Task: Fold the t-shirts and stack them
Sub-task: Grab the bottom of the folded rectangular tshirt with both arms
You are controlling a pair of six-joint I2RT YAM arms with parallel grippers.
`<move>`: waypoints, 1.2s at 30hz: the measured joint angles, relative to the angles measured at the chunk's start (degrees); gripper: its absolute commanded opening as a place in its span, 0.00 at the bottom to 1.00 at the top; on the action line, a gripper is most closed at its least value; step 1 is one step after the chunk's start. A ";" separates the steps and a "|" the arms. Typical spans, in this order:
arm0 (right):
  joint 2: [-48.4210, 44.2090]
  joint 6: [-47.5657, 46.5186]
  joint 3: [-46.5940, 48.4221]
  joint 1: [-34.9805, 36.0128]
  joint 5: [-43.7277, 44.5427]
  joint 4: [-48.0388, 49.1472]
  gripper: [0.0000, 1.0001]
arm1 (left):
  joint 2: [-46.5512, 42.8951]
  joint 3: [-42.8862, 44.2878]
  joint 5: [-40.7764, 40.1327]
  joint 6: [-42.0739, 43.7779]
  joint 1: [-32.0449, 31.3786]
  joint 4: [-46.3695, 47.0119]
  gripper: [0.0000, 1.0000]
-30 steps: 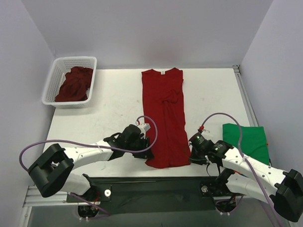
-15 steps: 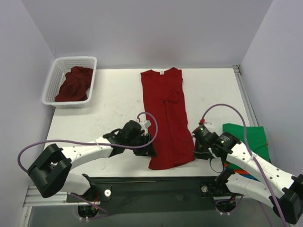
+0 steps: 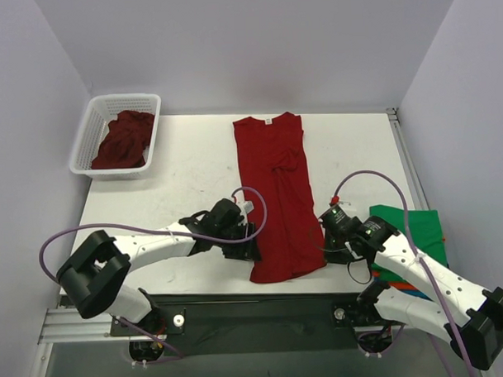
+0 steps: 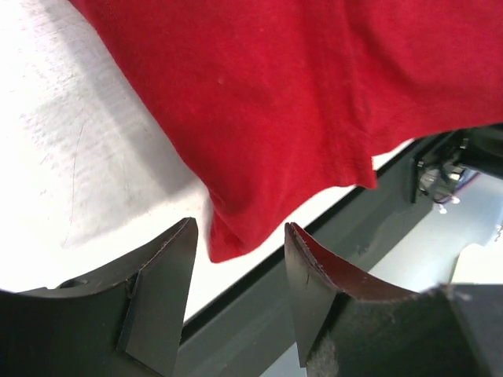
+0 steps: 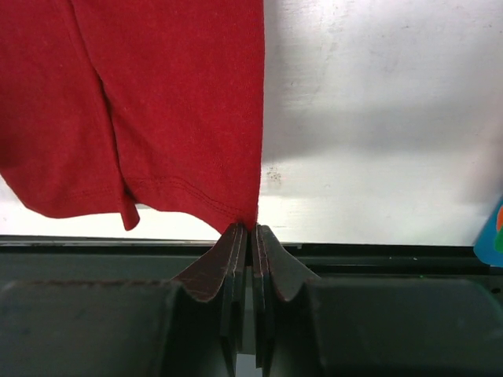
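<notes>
Two tools at the near hem of the red t-shirt (image 3: 272,188). State of each? — Kim

Right tool (image 5: 251,232): jaws pressed together, pinching the hem corner on its side. Cloth runs straight ahead of it, lifted off the desk (image 3: 185,174) near the jaws. — Ravi

Left tool? — Kim

Left tool (image 4: 240,236): jaws apart, nothing gripped. The other hem corner sits loose at the mouth of the gap between its fingers (image 4: 161,283), right at the desk's near edge. — Ravi

Rest of that shirt? — Kim

Folded narrow lengthwise, some bunching along the right tool's side. Collar at the far end, well ahead of both tools. — Ravi

Other shirts? — Kim

Green t-shirt (image 3: 414,232) lies folded just outboard of the right tool, clear of the red one. Dark red shirts (image 3: 122,142) are bunched in the white basket (image 3: 123,98), far ahead and outboard of the left tool, at the desk's far corner. — Ravi
</notes>
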 measured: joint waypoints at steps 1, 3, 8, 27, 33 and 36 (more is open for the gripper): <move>0.15 -0.07 0.02 0.00 0.02 -0.04 0.01 | 1.07 0.20 0.00 0.02 -0.15 0.31 0.59; 0.22 -0.11 0.02 -0.02 0.00 -0.09 0.01 | 3.26 0.26 0.00 0.02 -0.48 1.03 0.58; 0.26 -0.28 0.50 -0.07 0.00 -0.20 0.01 | 6.43 0.26 0.24 -0.42 -1.01 2.62 0.49; 1.07 -3.74 5.01 -2.36 -1.07 -3.87 0.00 | -2.03 2.29 4.44 -1.16 5.84 -2.54 0.00; 1.07 -5.01 7.54 -3.06 -1.09 -5.95 0.00 | -5.60 2.29 7.52 -0.57 10.21 -6.34 0.00; 1.25 -5.46 8.24 -3.10 -1.46 -6.73 0.01 | -5.64 2.29 8.87 -0.39 10.69 -8.07 0.00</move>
